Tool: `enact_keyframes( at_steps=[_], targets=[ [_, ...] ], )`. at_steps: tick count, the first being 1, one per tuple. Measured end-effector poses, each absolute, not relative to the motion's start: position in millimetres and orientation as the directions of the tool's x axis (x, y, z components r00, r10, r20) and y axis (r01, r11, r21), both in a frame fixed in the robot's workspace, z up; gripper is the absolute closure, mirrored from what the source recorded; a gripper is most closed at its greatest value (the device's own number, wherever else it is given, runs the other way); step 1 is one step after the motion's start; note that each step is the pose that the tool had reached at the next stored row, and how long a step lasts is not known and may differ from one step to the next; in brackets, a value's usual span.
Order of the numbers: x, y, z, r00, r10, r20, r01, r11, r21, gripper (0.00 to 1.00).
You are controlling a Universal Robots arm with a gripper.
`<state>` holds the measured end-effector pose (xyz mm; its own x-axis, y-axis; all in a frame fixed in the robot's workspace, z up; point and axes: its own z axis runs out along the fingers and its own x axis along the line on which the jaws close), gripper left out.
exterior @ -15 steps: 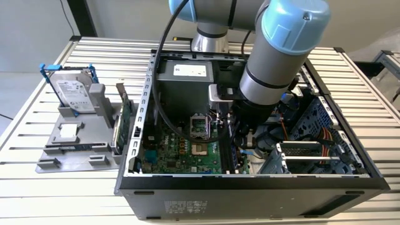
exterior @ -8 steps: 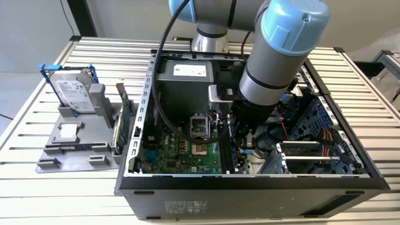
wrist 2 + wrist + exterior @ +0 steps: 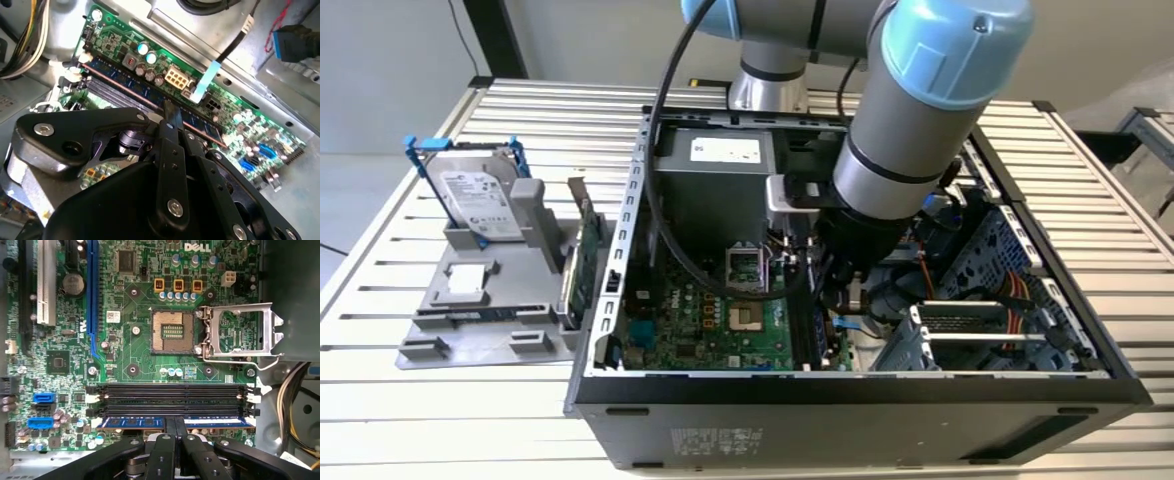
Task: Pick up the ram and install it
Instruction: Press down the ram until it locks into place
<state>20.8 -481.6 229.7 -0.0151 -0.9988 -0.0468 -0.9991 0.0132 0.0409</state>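
Blue-green ram (image 3: 210, 422) sits in the outermost slot of the motherboard (image 3: 130, 355), inside the open computer case (image 3: 627, 250) on the counter (image 3: 1067, 190). Tool (image 3: 175, 426) pinched shut on its middle. Placement looks nearly done; full seating and latches: can't tell.

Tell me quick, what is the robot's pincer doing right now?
Pincer: shut on the long, narrow blue-green ram stick, which sits in the memory slot nearest the pincer on the green motherboard.

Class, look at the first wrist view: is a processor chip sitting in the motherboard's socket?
No. The socket shows bare contact pads, and its metal retention frame is swung open beside it.
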Motion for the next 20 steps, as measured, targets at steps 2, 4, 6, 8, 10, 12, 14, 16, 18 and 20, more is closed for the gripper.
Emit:
enact_keyframes(
  at_steps=[2,4,6,8,10,12,14,16,18,20],
  targets=[
    [21,-482,235,-0.015,-0.999,-0.047,-0.999,0.013,0.041,1.00],
    [21,-482,238,-0.015,-0.999,-0.047,-0.999,0.013,0.041,1.00],
    [21,-482,243,-0.015,-0.999,-0.046,-0.999,0.013,0.041,1.00],
    [21,-482,248,-0.015,-0.999,-0.046,-0.999,0.013,0.041,1.00],
    [21,-482,252,-0.015,-0.999,-0.047,-0.999,0.013,0.041,1.00],
    [21,-482,254,-0.015,-0.999,-0.046,-0.999,0.013,0.041,1.00],
    [21,-482,256,-0.015,-0.999,-0.047,-0.999,0.013,0.041,1.00],
    [21,-482,259,-0.015,-0.999,-0.046,-0.999,0.013,0.041,1.00],
    [21,-482,262,-0.015,-0.999,-0.046,-0.999,0.013,0.041,1.00],
    [21,-482,265,-0.015,-0.999,-0.046,-0.999,0.013,0.041,1.00]
  ],
)
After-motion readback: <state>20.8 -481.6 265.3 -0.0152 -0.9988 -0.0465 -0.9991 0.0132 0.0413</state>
